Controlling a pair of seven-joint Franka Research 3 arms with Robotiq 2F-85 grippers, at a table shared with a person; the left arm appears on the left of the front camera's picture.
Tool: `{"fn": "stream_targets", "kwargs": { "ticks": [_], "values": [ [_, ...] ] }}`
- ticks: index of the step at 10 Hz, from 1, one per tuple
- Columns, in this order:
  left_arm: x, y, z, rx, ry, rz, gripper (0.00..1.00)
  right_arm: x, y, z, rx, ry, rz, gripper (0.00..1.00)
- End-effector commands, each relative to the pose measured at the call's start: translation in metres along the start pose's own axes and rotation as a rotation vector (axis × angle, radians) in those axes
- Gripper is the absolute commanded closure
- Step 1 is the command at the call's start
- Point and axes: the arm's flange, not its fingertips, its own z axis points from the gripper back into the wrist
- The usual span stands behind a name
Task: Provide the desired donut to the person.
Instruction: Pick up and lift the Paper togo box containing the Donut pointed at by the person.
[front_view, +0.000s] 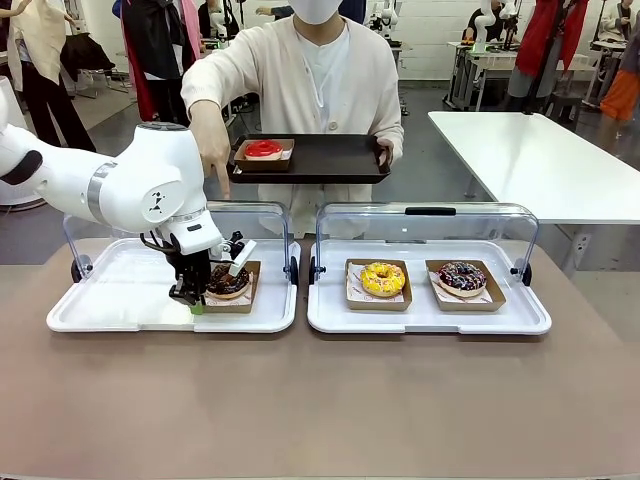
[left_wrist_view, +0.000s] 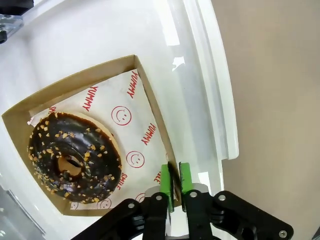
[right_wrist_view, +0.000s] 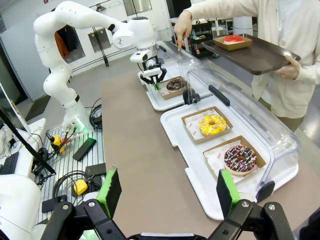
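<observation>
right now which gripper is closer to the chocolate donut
Left. The left gripper is right beside the chocolate donut, pinching the rim of its paper tray. The right gripper hangs open far away, across the table.

Brown tabletop (front_view: 320, 400) across lower frame. Mid-frame, white left tray (front_view: 100, 300) and right tray (front_view: 430, 320); clear left lid (front_view: 268, 228), right lid (front_view: 430, 230) raised behind. Yellow donut (front_view: 383, 278), sprinkled donut (front_view: 462, 276) boxed on right tray. White table (front_view: 540, 160) upper right.

Front looks across table (front_view: 300, 400); left wrist close above; right wrist far; tray (front_view: 120, 322) shared.
</observation>
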Motion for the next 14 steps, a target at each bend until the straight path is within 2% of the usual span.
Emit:
{"fn": "stream_targets", "kwargs": {
  "ticks": [1,6,7,10,12,14],
  "values": [
    [0.001,0.000,-0.001,0.021,0.018,0.001,1.00,0.000,0.000,0.001,0.002,-0.012,0.002,0.00],
    [0.000,-0.002,0.001,0.016,0.018,-0.002,1.00,0.000,0.000,0.001,0.002,-0.012,0.002,0.00],
    [-0.001,-0.008,0.011,-0.016,0.013,0.020,1.00,0.000,0.000,0.001,0.002,-0.012,0.002,0.00],
    [-0.004,-0.055,0.083,-0.075,0.030,0.100,1.00,0.000,0.000,0.001,0.002,-0.012,0.002,0.00],
    [-0.003,-0.095,0.133,-0.073,-0.005,0.083,1.00,0.000,0.000,0.001,0.002,-0.012,0.002,0.00],
    [0.006,-0.132,0.175,-0.035,0.005,0.074,1.00,0.000,0.000,0.001,0.002,-0.012,0.002,0.00]
  ]
}}
